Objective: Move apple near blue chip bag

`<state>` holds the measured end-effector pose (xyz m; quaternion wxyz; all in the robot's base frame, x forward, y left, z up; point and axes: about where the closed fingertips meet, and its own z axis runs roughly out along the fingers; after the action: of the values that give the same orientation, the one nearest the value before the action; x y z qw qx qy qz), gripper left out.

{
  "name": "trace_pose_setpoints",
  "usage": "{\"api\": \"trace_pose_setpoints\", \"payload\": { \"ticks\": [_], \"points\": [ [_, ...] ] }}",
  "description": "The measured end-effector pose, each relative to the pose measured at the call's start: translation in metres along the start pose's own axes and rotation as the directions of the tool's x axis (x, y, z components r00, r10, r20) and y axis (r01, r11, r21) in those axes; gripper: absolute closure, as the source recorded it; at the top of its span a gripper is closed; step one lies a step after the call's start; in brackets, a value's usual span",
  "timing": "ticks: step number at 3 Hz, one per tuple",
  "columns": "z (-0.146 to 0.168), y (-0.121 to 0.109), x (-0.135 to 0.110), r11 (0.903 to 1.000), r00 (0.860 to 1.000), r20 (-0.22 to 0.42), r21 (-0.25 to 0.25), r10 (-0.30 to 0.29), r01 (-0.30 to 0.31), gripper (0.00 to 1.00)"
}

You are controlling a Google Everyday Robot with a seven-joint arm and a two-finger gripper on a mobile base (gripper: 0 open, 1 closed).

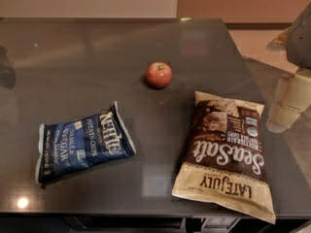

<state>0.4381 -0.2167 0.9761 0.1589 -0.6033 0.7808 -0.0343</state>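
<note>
The apple (pixel 159 74) sits on the dark grey worktop (pixel 73 57). It is small, round and red, with a yellow patch and a little stem on top. Nothing touches it. It is farther back than the blue chip bag (pixel 82 142) and off to that bag's right, well apart from it, with bare worktop between the two.

The blue chip bag lies flat near the front left of the worktop. It is a little tilted, and its white letters run sideways. To the right of the blue chip bag, across a gap, lies a bigger brown and cream bag (pixel 223 154). It is flat too, and its big white words are upside down.

The gripper (pixel 287 106) is far to the right of the blue chip bag, out past the right edge of the worktop and over the floor. It looks pale and holds nothing that shows. I cannot tell if its jaws are released or clenched.
</note>
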Motion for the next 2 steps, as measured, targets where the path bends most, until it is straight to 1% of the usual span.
{"api": "trace_pose_setpoints", "payload": {
  "ticks": [1,2],
  "points": [
    [-0.001,-0.002,0.000,1.0000,1.000,0.001,0.002,-0.001,0.001,0.00],
    [0.006,-0.014,-0.016,0.9995,0.999,0.045,-0.021,-0.021,0.022,0.00]
  ]
}}
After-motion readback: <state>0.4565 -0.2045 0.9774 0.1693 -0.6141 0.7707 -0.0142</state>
